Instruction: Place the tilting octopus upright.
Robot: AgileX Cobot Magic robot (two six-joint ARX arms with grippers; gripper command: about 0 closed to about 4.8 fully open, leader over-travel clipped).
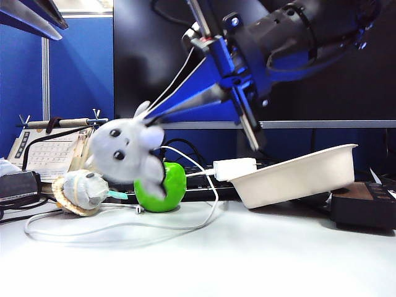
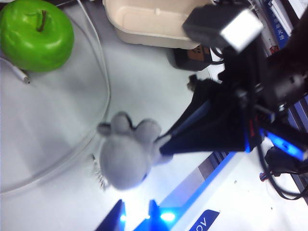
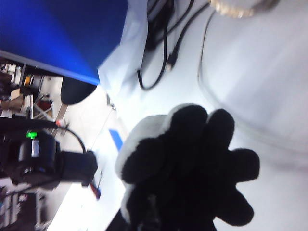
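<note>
The light-grey octopus [image 1: 122,151] hangs in the air above the table, tilted, with its black bead eyes facing the exterior camera. My right gripper [image 1: 152,121] reaches in from the upper right and is shut on one side of it. In the left wrist view the octopus [image 2: 126,156] shows from above, with the dark right gripper [image 2: 163,142] clamped on it. The right wrist view is filled by the octopus's black underside [image 3: 192,163] and stubby tentacles, which hide the jaws. My left gripper [image 2: 135,214] hovers open and empty above the table, well away from the octopus.
A green apple [image 1: 162,187] sits just behind the octopus. A pale round plush with a tan woven rim [image 1: 80,192] lies to the left. A white tray [image 1: 297,176] tilts at the right. A white cable [image 1: 124,229] loops across the table. A black box [image 1: 365,204] stands far right.
</note>
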